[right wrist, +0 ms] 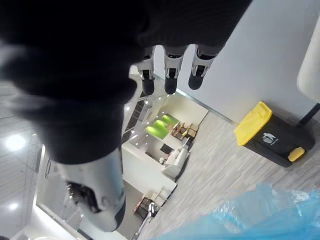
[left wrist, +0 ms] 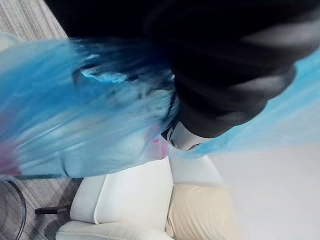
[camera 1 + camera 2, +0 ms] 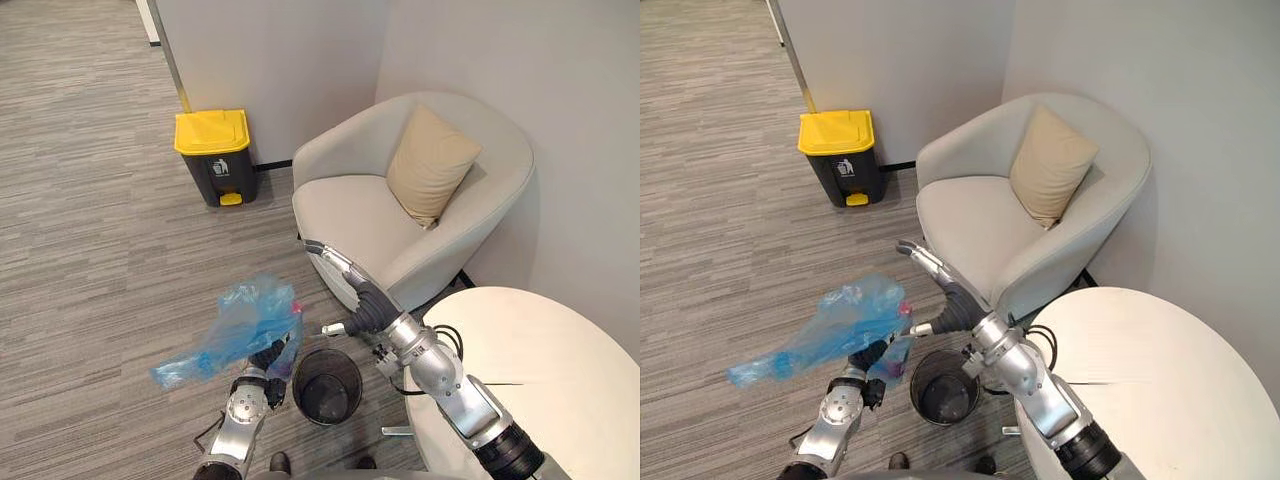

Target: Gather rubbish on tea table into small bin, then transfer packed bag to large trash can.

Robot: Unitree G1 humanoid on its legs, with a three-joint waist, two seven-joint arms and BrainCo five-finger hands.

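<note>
A crumpled blue plastic bag (image 3: 240, 325) hangs in the air above the floor, just left of the small black mesh bin (image 3: 327, 385). My left hand (image 3: 265, 362) grips it from below, fingers curled into the plastic; in the left wrist view the blue bag (image 2: 100, 120) spreads right in front of the hand, with something pink inside. My right hand (image 3: 350, 285) is open, fingers straight, hovering above the bin near the armchair's front edge and apart from the bag. The large trash can (image 3: 215, 155), dark grey with a yellow lid, stands by the far wall, lid down.
A beige armchair (image 3: 370, 220) with a tan cushion (image 3: 430, 165) stands right of the large can. The round cream tea table (image 3: 540, 370) fills the lower right. Grey striped carpet stretches open to the left, between the bag and the large can.
</note>
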